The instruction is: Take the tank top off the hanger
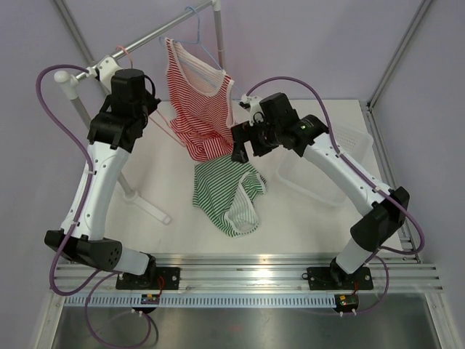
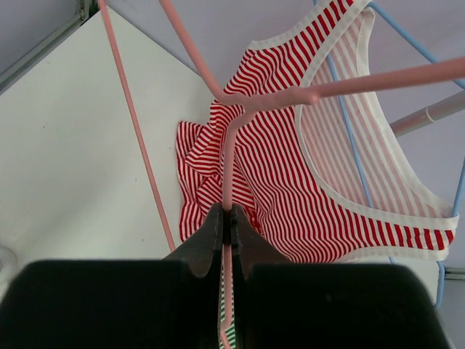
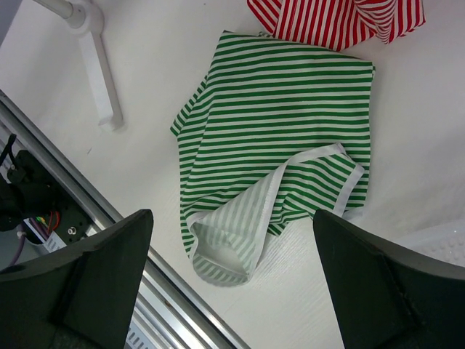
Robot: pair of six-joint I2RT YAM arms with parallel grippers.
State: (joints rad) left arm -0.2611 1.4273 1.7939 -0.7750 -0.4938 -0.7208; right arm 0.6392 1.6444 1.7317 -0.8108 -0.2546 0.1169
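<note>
A white table (image 1: pixel 167 182) is filling the middle of the top view, with pale lavender walls (image 1: pixel 312 43) rising behind it and a metal rail (image 1: pixel 254 273) running along its near edge. A clothes rack's metal rod (image 1: pixel 156 33) is slanting from the left toward the upper middle of the frame. A clear bin (image 1: pixel 356 138) is sitting on the table at the right. The red-striped tank top (image 1: pixel 197 102) is hanging from a blue hanger (image 2: pixel 414 34) on that rod at the upper middle, its lower end bunching on the table. Just below it a green-striped tank top (image 1: pixel 225 193) is lying crumpled flat at the centre. The left gripper (image 2: pixel 227 218) is pressing its fingers together on the thin wire of a pink hanger (image 2: pixel 363 86). In the left wrist view the red top is hanging beyond and to the right of that pinch, not touched by the fingers. The right gripper (image 1: pixel 245 153) is hovering with its fingers spread wide and gripping nothing, just right of the red top's bunched end in the top view. In the right wrist view the green top is lying on the table beneath and between its fingers, while only the red top's hem is showing at the top edge of the frame.
</note>
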